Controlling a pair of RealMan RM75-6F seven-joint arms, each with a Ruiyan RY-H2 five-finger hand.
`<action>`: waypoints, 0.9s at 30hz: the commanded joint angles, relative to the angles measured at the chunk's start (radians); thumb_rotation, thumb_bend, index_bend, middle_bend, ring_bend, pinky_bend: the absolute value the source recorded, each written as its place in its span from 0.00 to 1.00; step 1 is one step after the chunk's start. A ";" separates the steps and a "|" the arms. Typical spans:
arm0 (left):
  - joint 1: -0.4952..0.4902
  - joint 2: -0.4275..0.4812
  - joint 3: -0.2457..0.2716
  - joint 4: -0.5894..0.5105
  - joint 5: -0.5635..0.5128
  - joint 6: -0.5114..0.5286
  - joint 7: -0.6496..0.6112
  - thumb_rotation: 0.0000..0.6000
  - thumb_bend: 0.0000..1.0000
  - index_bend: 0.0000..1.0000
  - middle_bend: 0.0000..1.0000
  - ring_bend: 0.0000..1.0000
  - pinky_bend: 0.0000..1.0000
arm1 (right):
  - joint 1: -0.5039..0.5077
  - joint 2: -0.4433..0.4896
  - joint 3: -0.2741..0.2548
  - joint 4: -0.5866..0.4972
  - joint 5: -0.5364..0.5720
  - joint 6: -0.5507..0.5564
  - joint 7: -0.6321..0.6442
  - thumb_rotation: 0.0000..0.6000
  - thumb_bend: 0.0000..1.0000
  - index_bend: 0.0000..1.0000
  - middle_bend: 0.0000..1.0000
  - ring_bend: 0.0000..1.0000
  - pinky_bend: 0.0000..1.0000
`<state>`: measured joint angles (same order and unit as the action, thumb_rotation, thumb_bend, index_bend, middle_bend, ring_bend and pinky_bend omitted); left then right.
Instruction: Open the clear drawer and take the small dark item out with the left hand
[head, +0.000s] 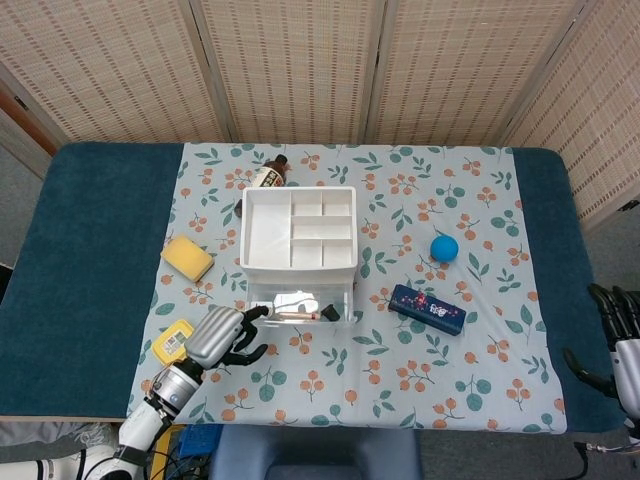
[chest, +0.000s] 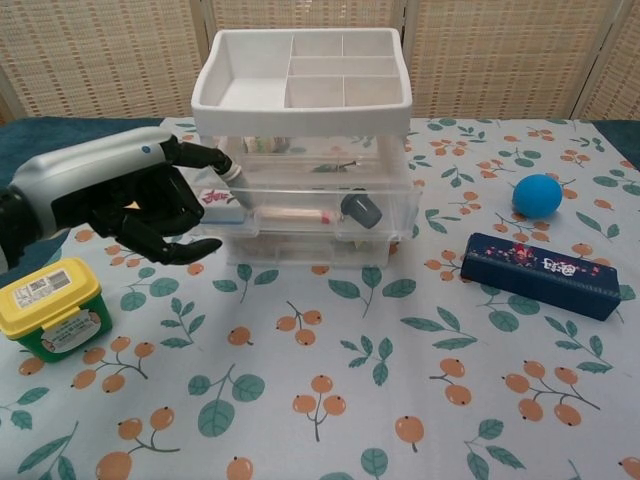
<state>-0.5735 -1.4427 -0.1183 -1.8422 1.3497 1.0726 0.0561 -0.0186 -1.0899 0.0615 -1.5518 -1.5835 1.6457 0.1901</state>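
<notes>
Left hand (chest: 140, 205) fingertip hooks the left front edge of the pulled-out clear plastic drawer (chest: 310, 215); small dark cylindrical item (chest: 360, 209) inside, further right.

We look down on a cloth-covered table backed by woven screens.

Across the far side stand folding screen panels (head: 300, 60) of pale woven reed in light frames. The table (head: 90, 260) wears a dark blue cover, with a floral cloth (head: 480, 370) of orange berries and green leaves laid over its middle. Grey floor (head: 20, 160) shows at far left. Light is even and soft.
</notes>
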 joint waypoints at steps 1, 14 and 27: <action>0.002 0.006 0.005 -0.008 0.003 0.003 0.003 1.00 0.35 0.37 0.90 1.00 1.00 | -0.001 0.001 0.000 0.001 -0.001 0.002 0.000 1.00 0.30 0.00 0.08 0.00 0.01; 0.011 0.016 0.029 -0.036 0.017 0.008 0.007 1.00 0.35 0.37 0.90 1.00 1.00 | -0.007 0.000 -0.001 0.004 0.000 0.008 0.003 1.00 0.30 0.00 0.08 0.00 0.01; 0.015 0.036 0.043 -0.064 0.032 0.011 0.016 1.00 0.35 0.26 0.90 1.00 1.00 | -0.006 -0.001 0.001 0.008 0.001 0.007 0.008 1.00 0.30 0.00 0.08 0.00 0.01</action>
<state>-0.5589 -1.4074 -0.0753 -1.9060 1.3814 1.0834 0.0717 -0.0244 -1.0907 0.0629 -1.5440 -1.5830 1.6530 0.1980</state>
